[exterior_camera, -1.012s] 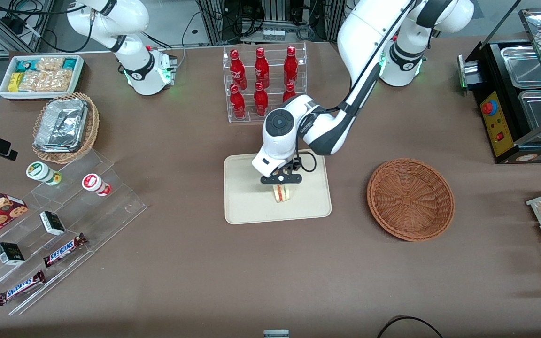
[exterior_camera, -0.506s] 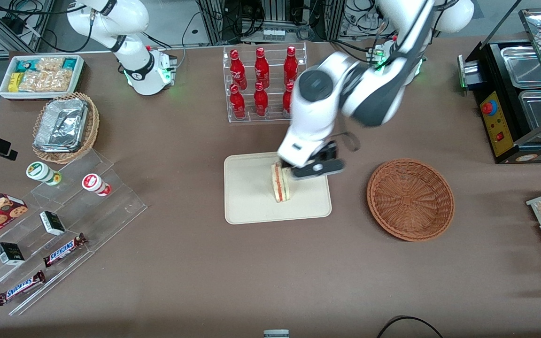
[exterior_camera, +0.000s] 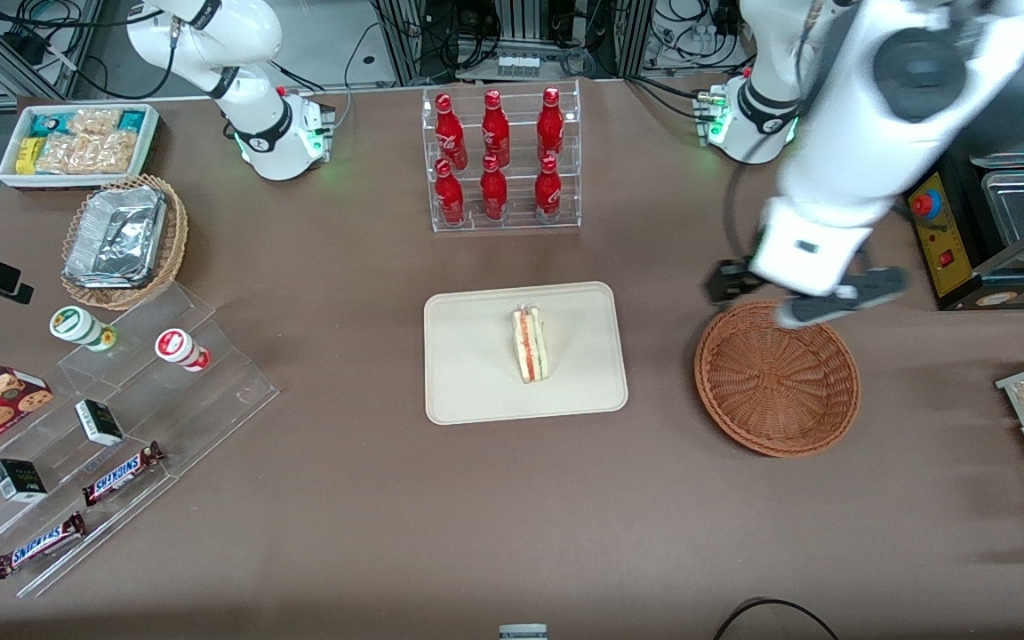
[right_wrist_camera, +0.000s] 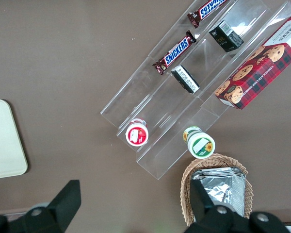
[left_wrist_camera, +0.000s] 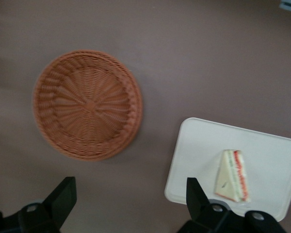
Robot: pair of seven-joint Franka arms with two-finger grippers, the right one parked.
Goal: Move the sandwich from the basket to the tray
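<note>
The sandwich (exterior_camera: 529,343), a pale wedge with red, orange and green layers, lies on the cream tray (exterior_camera: 476,391) in the middle of the table. It also shows in the left wrist view (left_wrist_camera: 233,175) on the tray (left_wrist_camera: 199,150). The reddish-brown wicker basket (exterior_camera: 776,378) is empty and sits toward the working arm's end; it also shows in the left wrist view (left_wrist_camera: 87,104). My left gripper (exterior_camera: 801,298) is open and empty, raised above the basket's rim farthest from the front camera, well apart from the sandwich. Its fingers (left_wrist_camera: 63,196) are spread wide.
A clear rack of red bottles (exterior_camera: 499,160) stands farther from the camera than the tray. A black food warmer (exterior_camera: 983,178) is beside the working arm. A tan basket with foil containers (exterior_camera: 124,240), a white snack bin (exterior_camera: 76,142) and acrylic shelves with snacks (exterior_camera: 112,427) lie toward the parked arm's end.
My gripper has let go of the sandwich, which stays on the tray. The gripper rose and swung away from the tray to above the basket's rim.
</note>
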